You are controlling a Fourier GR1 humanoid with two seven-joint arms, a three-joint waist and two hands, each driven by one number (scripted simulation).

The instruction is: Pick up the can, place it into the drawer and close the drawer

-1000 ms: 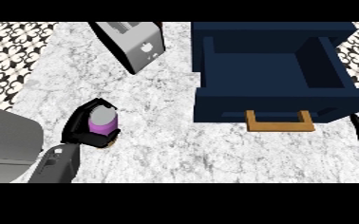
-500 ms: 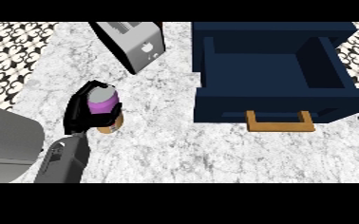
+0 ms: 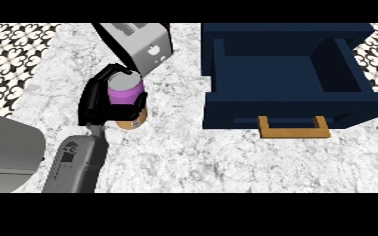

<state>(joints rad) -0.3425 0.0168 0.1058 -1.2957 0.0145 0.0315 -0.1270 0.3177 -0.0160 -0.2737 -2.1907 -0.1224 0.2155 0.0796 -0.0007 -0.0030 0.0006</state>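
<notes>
Marble counter [image 3: 221, 160], left hand [image 3: 100, 102] wrapped round can [image 3: 124, 92] beside toaster [image 3: 144, 47], drawer [image 3: 284, 77] open

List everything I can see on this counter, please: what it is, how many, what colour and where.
can: one, purple with a grey top and an orange-brown base, left of centre, held in the black hand
toaster: one, silver-grey, at the back, just behind the can
drawer: one, dark blue, open, at the right
drawer handle: one, orange-brown, on the drawer's front
counter: one, white-grey marble, under it all
patterned surface: black and white, along the left edge
grey shape: one, lower left corner, cannot tell what it is
left hand: one, black, fingers curled round the can, on a grey forearm
right hand: not in view
</notes>
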